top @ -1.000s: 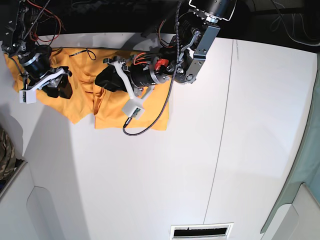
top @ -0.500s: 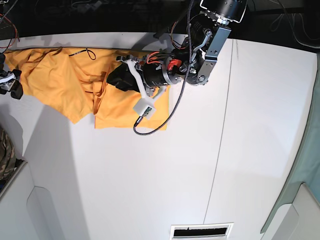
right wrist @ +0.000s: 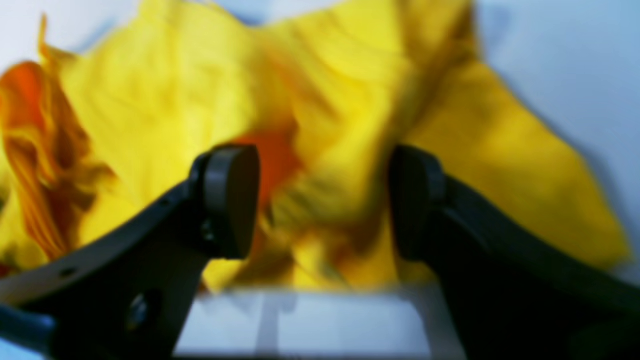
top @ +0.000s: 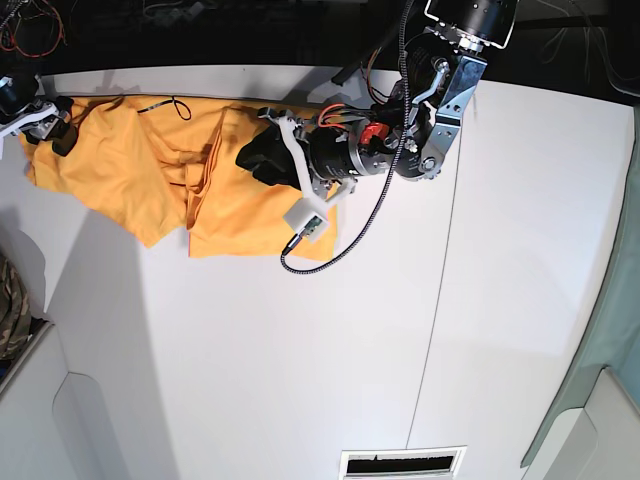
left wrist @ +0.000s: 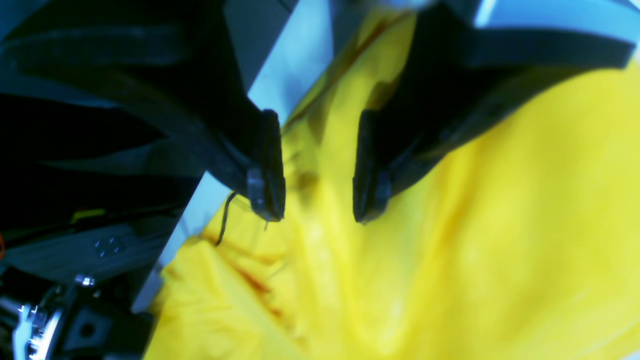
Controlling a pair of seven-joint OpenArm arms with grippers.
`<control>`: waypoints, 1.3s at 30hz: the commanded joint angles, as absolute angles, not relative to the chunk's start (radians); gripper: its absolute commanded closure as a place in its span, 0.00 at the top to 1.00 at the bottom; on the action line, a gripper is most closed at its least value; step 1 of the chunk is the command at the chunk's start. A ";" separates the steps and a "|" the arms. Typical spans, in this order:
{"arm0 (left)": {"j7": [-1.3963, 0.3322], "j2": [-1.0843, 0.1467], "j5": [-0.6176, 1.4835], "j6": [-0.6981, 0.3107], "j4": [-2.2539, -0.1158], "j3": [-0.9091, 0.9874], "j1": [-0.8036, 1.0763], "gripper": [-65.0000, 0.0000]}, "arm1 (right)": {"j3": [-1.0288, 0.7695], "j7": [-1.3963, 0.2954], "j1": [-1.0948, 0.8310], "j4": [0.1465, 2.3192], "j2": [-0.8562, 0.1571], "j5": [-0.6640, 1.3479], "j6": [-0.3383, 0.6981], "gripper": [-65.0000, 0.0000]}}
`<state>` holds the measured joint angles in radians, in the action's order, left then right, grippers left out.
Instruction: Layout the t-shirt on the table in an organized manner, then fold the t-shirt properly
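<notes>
The orange-yellow t-shirt (top: 150,170) lies rumpled along the far left of the white table (top: 300,350), with a raised fold down its middle. My left gripper (top: 256,160) hovers low over the shirt's right half. In the left wrist view its fingers (left wrist: 267,195) stand open (left wrist: 316,210) with the cloth (left wrist: 450,225) below them and nothing pinched. My right gripper (top: 56,128) is at the shirt's far left corner. The blurred right wrist view shows it open (right wrist: 322,200), the bunched shirt (right wrist: 340,100) just beyond its pads.
A thin black cord (top: 175,105) lies on the shirt's back edge. The left arm's grey cable (top: 335,245) loops over the shirt's front right corner. A camouflage cloth (top: 10,310) sits at the left edge, a vent (top: 400,462) at the front and a teal curtain (top: 612,330) on the right.
The right gripper let go of the shirt, swung off left, then came up to the far left corner, open. The shirt's left part lies about where it was. The left gripper shifted right.
</notes>
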<state>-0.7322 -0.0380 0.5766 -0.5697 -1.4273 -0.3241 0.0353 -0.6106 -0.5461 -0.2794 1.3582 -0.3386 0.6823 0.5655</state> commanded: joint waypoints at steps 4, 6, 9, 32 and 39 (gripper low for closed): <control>-0.701 -0.042 0.597 -0.591 -1.444 -0.326 0.020 0.41 | -0.619 -0.497 -0.269 1.372 -0.363 0.687 0.574 0.62; -0.696 -0.054 0.596 -0.591 -1.444 -0.326 0.020 0.41 | -0.619 -0.493 -0.261 1.372 -0.363 0.686 0.573 0.62; -0.692 -0.073 0.595 -0.591 -1.444 -0.326 0.020 0.41 | -0.619 -0.494 -0.245 1.372 -0.363 0.679 0.572 0.51; -0.679 -0.084 0.546 -0.591 -1.444 -0.326 0.097 0.41 | -0.608 -0.456 -0.024 1.331 -0.369 0.494 0.564 0.00; -0.677 -0.084 0.514 -0.591 -1.444 -0.326 0.107 0.41 | -0.607 -0.365 0.041 1.174 -0.375 0.461 0.542 0.37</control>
